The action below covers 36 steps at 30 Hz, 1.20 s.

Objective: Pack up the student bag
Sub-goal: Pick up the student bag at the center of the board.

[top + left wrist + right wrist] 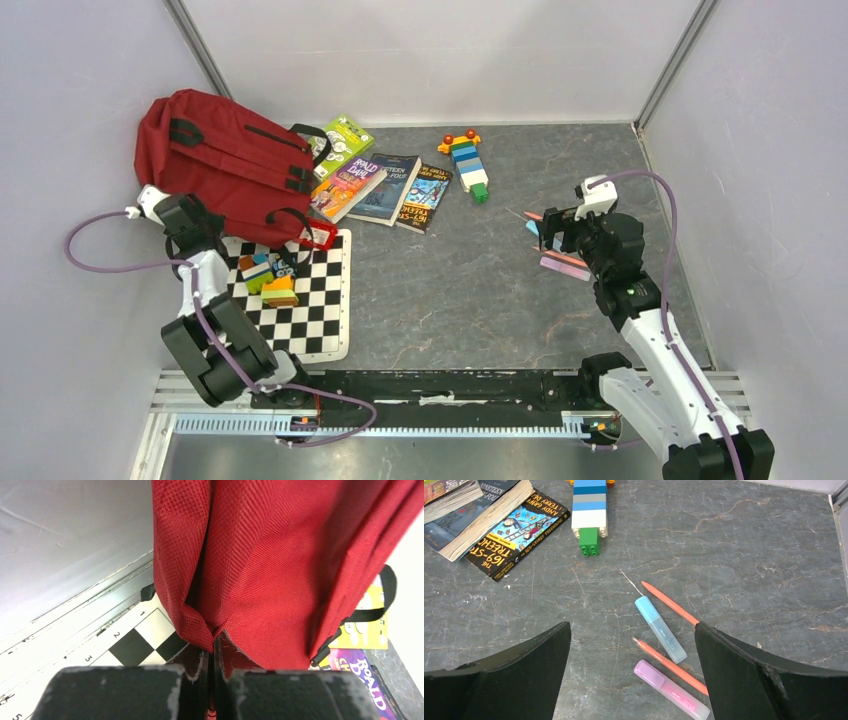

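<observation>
1. The left gripper (215,652) held its jaws together, clamped on a pinched fold of the student bag (260,570), whose red fabric rose directly ahead of the fingers.
2. A chessboard (132,642) lay below those jaws, under the bag's edge.
3. The right gripper (631,627) hung with jaws wide apart. Below the gap lay a blue highlighter (660,629), a purple highlighter (671,690) and two orange pens (670,603), none of them gripped.

The student bag (225,150) is a big dark-red fabric backpack with black straps, slumped on its side in the far-left corner of the worktop (480,270). My left tool (215,647) pinches a fold of its red fabric at the near edge.
</observation>
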Available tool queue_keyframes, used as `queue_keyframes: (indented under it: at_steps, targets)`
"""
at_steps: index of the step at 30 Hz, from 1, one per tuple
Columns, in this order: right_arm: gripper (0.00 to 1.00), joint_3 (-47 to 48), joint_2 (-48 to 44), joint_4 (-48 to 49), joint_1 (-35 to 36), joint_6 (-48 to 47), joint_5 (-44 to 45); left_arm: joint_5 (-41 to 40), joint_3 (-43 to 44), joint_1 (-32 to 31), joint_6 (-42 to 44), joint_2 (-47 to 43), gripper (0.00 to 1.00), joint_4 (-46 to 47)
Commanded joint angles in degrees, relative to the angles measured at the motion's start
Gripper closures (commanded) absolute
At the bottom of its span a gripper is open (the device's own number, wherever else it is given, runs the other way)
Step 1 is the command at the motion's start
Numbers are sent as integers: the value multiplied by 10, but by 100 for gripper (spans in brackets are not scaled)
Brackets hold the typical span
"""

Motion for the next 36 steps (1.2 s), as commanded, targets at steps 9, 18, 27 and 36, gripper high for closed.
queue_keyframes:
  at_steps: [9, 18, 27, 36]
  targets:
    - [2, 60, -27, -53, 1, -57, -4, 33, 117, -67, 136, -165, 98, -72]
    - [2, 104, -28, -98, 1, 9, 0, 40, 327, -170, 240, -164, 98, -258]
    - [2, 140, -46, -94, 1, 86, -16, 49, 402, -336, 270, -159, 98, -311]
    - [2, 106, -63, 23, 1, 149, -161, 64, 404, -522, 305, -121, 98, -306]
